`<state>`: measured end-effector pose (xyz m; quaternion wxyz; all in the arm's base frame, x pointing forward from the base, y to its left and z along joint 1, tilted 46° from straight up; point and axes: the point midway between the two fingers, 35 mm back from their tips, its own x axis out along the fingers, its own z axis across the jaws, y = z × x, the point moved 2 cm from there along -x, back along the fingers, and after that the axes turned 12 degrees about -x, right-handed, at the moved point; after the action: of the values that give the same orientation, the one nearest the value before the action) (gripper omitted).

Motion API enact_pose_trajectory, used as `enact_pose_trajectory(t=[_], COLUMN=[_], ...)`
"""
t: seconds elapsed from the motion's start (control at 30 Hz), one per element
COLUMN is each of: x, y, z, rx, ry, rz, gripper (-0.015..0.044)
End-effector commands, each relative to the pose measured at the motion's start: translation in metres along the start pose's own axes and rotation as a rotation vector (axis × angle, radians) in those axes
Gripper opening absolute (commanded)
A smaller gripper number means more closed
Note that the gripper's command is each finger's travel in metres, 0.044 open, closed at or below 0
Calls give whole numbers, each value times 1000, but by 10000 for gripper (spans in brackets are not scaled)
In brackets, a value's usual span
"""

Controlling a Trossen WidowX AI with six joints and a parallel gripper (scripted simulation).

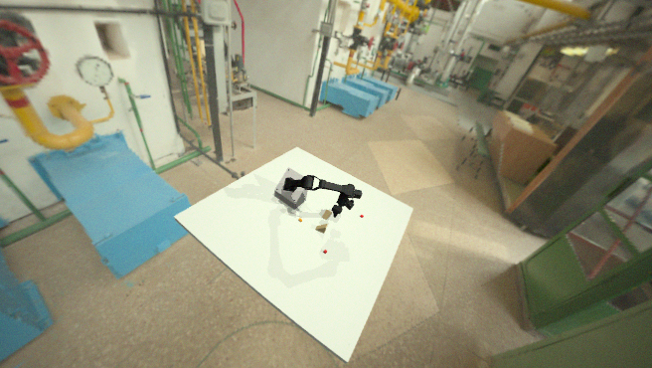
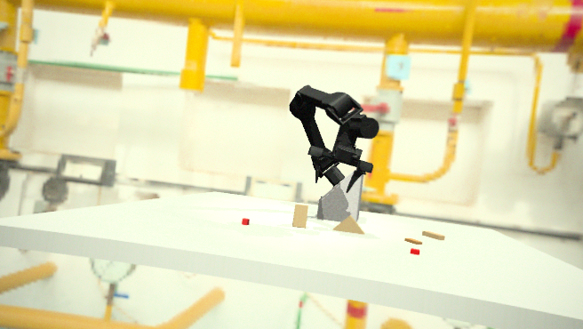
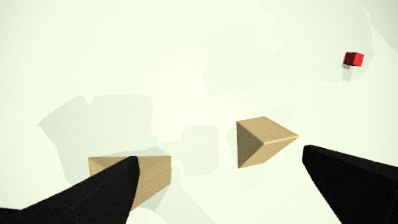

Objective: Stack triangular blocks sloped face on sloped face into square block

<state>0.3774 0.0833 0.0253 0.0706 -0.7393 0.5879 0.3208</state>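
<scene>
Two tan triangular blocks stand apart on the white table. In the exterior view, one block (image 2: 349, 226) (image 1: 326, 214) shows a triangular end, and the other block (image 2: 299, 216) (image 1: 322, 228) looks like an upright rectangle. The wrist view shows a block at the right (image 3: 262, 135) with its ridge up, and a block at the left (image 3: 155, 175), partly hidden by a finger. My gripper (image 1: 344, 208) (image 2: 332, 187) (image 3: 222, 159) is open and empty, pointing down above the table near the blocks, touching neither.
A red cube (image 1: 325, 252) (image 2: 245, 221) and another red cube (image 1: 361, 216) (image 2: 414, 252) lie on the table (image 1: 328, 308) (image 2: 155, 249). A small orange piece (image 1: 300, 220) lies near the grey base (image 1: 292, 198) (image 2: 333, 206). A flat tan piece (image 2: 433, 236) and a flat brown piece (image 2: 413, 241) lie at the right.
</scene>
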Motion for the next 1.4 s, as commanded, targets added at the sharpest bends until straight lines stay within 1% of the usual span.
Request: enact_pose_trajectory(t=[0.0, 0.23, 0.3, 0.73, 0.8, 1.13, 1.37], x=[0, 11, 13, 14, 25, 104, 109], y=[4, 34, 39, 40, 38, 45, 46], z=[69, 158, 170, 170, 164, 124, 122], rx=[-495, -1215, -1339, -1353, -1361, -1431, -1436], ry=[72, 197, 227, 231, 232, 229, 228], rz=[69, 243, 281, 287, 300, 408, 415], gripper=[440, 440, 440, 440, 440, 440, 440])
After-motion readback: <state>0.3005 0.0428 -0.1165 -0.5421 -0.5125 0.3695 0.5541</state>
